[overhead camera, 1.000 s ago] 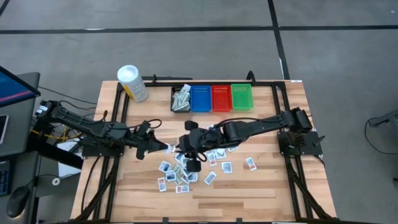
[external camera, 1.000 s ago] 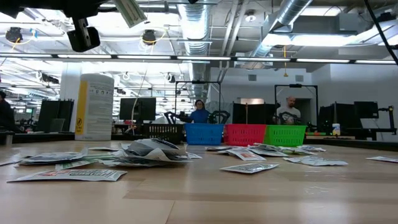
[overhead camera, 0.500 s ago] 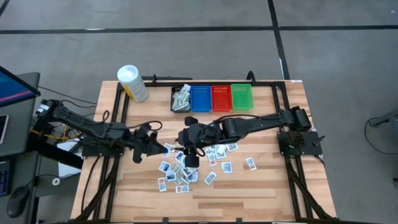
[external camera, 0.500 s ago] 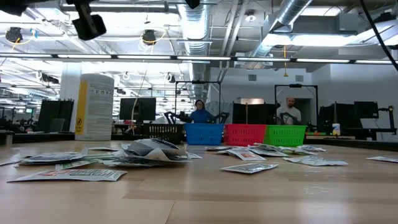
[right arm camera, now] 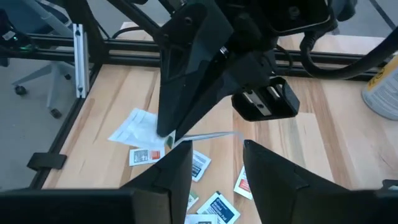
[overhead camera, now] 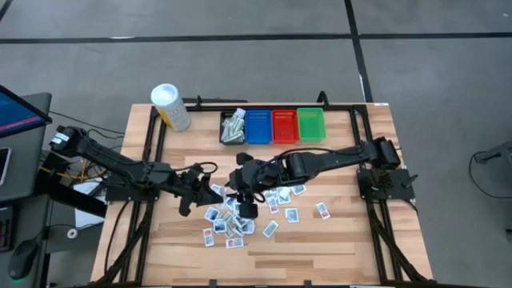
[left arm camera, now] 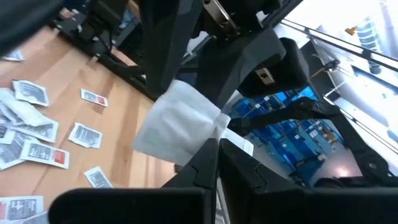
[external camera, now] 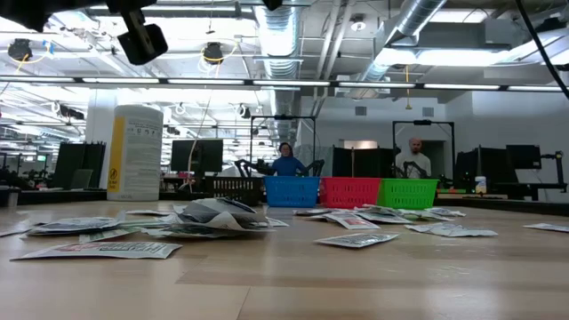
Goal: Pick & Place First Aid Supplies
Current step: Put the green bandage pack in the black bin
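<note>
Left gripper (left arm camera: 214,146) clamped on white packet (left arm camera: 177,127), just beside right gripper (right arm camera: 214,152); right fingers parted, over scattered packets (overhead camera: 240,220), well short of blue bin (overhead camera: 258,126).

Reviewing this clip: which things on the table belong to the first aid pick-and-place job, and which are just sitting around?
Part of the job:
- small flat white packets scattered on the wooden table
- white packet pinched in the left gripper
- right gripper, open above the pile
- black, blue, red and green plastic bins

Just lying about:
- white cylindrical tub with yellow label
</note>
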